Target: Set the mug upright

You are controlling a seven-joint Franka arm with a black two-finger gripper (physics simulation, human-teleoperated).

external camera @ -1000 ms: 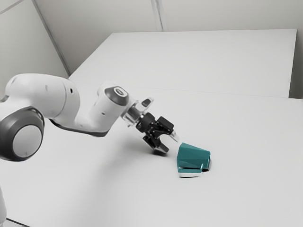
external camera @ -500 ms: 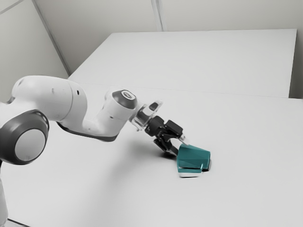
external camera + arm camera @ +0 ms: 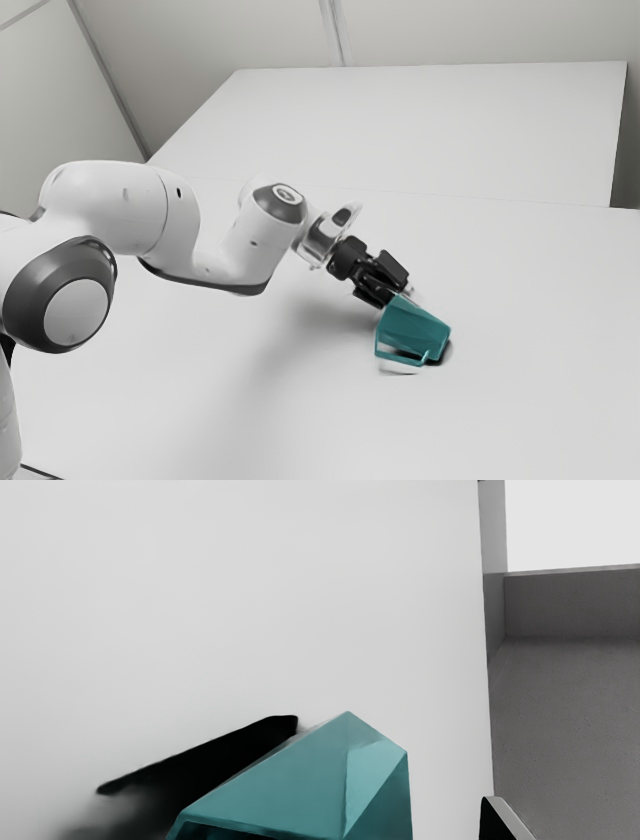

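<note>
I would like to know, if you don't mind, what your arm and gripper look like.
My arm is glossy white with smooth, rounded segments and dark grey joint covers; the large one toward the exterior view's left has a pale round disc. Nearer the wrist, a grey cap bears a small round marking. The gripper is mostly black and angular.

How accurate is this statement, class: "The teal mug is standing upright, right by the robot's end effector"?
"Standing upright" is wrong. The exterior view shows the teal mug tipped over, not upright. It is indeed right by the end effector.
</note>
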